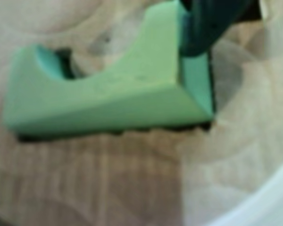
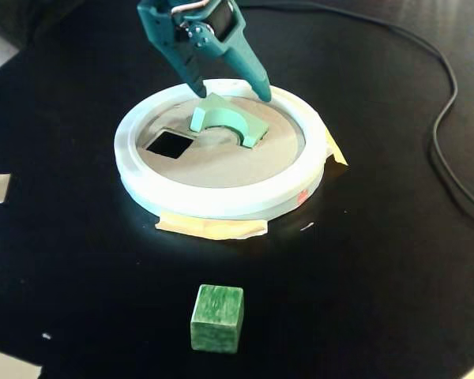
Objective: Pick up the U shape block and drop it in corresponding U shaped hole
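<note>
The pale mint U shape block (image 2: 225, 118) lies tilted on the tan round board (image 2: 221, 167), notch facing the camera in the fixed view. It fills the wrist view (image 1: 108, 99), where dark slivers of the U shaped hole (image 1: 65, 61) show at its edges. The block covers that hole in the fixed view. My teal gripper (image 2: 231, 95) hangs just above the block's far side, open, its fingers spread about the block's length. One dark finger (image 1: 205, 28) rests against the block's right end in the wrist view; the other finger is out of frame.
A square cutout (image 2: 170, 144) lies left of the block inside the thick white rim (image 2: 221, 204). A darker green cube (image 2: 217, 317) stands on the black table near the front. Tape strips hold the rim down. A black cable (image 2: 442, 118) runs along the right.
</note>
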You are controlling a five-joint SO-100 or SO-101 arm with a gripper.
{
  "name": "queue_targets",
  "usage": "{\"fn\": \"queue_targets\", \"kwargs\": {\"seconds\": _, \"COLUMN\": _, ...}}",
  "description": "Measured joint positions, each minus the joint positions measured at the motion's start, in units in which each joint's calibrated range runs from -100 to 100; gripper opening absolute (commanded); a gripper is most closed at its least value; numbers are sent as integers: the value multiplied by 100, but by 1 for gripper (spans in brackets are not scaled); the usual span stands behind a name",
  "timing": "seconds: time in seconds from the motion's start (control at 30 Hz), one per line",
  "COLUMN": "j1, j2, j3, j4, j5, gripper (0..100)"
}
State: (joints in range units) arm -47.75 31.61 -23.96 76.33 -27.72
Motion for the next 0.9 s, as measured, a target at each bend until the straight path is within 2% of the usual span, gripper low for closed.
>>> {"fn": "queue_targets", "kwargs": {"seconds": 0.43, "j1": -10, "j2": 9, "j3": 29, "j4": -145, "j5": 0, "gripper": 82}}
{"fn": "queue_targets", "kwargs": {"seconds": 0.7, "j1": 50, "j2": 54, "j3": 859, "j4": -175, "j5": 0, "gripper": 82}}
{"fn": "queue_targets", "kwargs": {"seconds": 0.9, "j1": -20, "j2": 54, "j3": 859, "j4": -1077, "j5": 0, "gripper": 83}}
